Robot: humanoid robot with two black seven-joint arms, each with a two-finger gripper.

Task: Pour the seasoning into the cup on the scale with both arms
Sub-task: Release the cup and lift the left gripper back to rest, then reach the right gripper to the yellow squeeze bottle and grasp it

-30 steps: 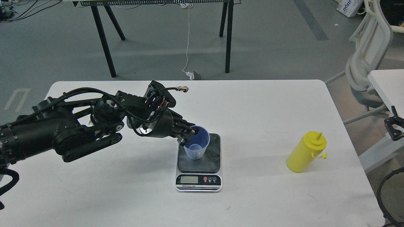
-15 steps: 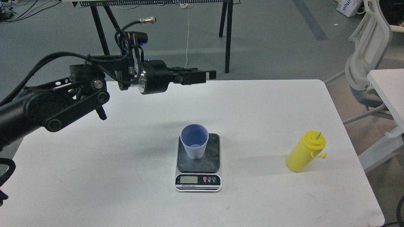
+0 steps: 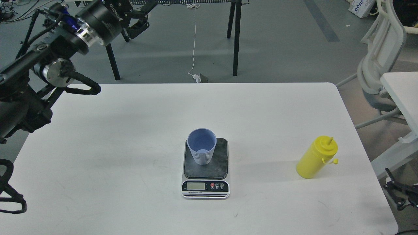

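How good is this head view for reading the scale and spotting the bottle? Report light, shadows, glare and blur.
Head view: even, soft overhead light; faint shadows lie left of the cup and the yellow bottle. The scale has a dull sheen on its dark plate, no harsh glare; its LCD is too small to read. Everything on the table is sharp, and so is the left gripper raised at top left.

Light-blue ribbed plastic cup (image 3: 202,146): matt. Flat rectangular scale (image 3: 205,168): dark glossy plate, silver front strip. Yellow plastic squeeze bottle (image 3: 316,157): smooth, slight sheen. White bench (image 3: 130,137): smooth, matt, lightly scuffed.
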